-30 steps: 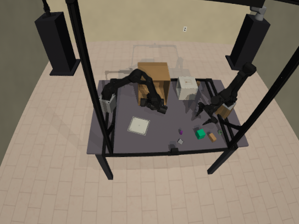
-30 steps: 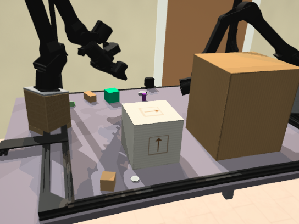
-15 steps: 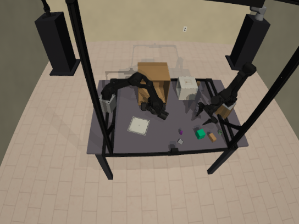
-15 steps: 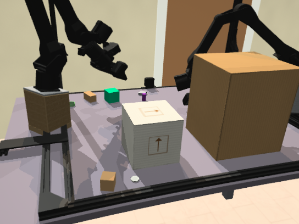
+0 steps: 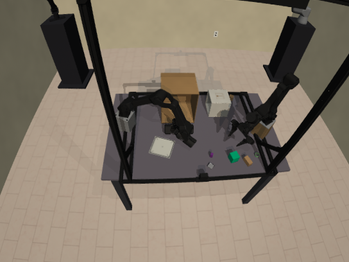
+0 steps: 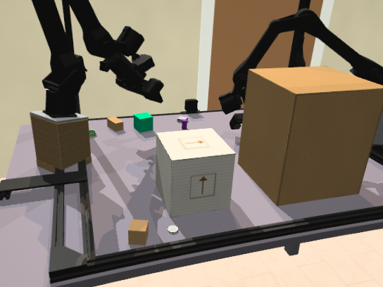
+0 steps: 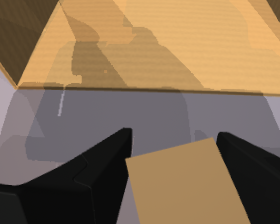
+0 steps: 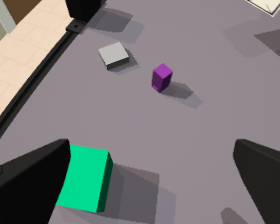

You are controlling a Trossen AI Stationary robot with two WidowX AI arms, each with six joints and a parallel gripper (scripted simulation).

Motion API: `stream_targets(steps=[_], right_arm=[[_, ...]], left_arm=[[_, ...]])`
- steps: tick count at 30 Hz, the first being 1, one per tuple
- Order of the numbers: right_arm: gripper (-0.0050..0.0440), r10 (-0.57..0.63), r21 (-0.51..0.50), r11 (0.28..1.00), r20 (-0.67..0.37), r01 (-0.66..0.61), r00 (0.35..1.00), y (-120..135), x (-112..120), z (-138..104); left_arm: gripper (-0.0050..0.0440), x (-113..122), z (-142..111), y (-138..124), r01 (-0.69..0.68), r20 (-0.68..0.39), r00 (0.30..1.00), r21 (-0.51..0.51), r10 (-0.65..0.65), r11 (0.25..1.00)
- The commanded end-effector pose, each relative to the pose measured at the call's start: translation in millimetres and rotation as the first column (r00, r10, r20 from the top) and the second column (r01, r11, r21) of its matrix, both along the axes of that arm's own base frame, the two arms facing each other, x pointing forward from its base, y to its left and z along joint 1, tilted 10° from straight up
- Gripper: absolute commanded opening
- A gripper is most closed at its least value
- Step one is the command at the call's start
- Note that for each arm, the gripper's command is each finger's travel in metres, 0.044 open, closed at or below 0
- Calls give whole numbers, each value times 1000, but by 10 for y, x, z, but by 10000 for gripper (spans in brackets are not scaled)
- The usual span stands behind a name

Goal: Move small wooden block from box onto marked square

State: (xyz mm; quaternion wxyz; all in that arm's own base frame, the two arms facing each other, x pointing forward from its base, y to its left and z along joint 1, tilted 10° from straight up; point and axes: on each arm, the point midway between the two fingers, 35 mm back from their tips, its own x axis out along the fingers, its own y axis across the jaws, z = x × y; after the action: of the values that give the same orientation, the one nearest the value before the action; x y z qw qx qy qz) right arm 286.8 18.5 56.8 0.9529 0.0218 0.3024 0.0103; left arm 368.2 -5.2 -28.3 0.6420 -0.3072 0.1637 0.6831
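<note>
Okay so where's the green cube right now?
In the top view, the green cube sits toward the table's lower right, immediately left of a small orange-brown block.

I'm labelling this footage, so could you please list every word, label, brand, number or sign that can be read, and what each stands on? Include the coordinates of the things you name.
No words, brands or numbers can be read.
Framed arrow sign, no lettering: top of the white box (image 5: 219, 105) (image 6: 197, 188).
Framed arrow sign, pointing up, no lettering: side of the same white box.
</note>
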Motion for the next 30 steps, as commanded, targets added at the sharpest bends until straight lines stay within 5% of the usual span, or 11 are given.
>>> stream_targets(steps=[1, 9, 18, 30], right_arm=[[400, -2, 1, 1000, 3, 2, 1000, -2, 1, 5], [400, -2, 1, 1000, 3, 2, 1000, -2, 1, 5], [400, -2, 1, 1000, 3, 2, 1000, -2, 1, 5], [400, -2, 1, 1000, 3, 2, 1000, -2, 1, 5]], left_arm=[[0, -7, 1, -146, -12, -6, 1000, 5, 12, 1000], [0, -20, 55, -213, -19, -7, 1000, 9, 19, 1000], [0, -93, 595, -182, -19, -7, 1000, 9, 19, 1000], [0, -101, 545, -204, 22, -28, 999, -32, -23, 999]])
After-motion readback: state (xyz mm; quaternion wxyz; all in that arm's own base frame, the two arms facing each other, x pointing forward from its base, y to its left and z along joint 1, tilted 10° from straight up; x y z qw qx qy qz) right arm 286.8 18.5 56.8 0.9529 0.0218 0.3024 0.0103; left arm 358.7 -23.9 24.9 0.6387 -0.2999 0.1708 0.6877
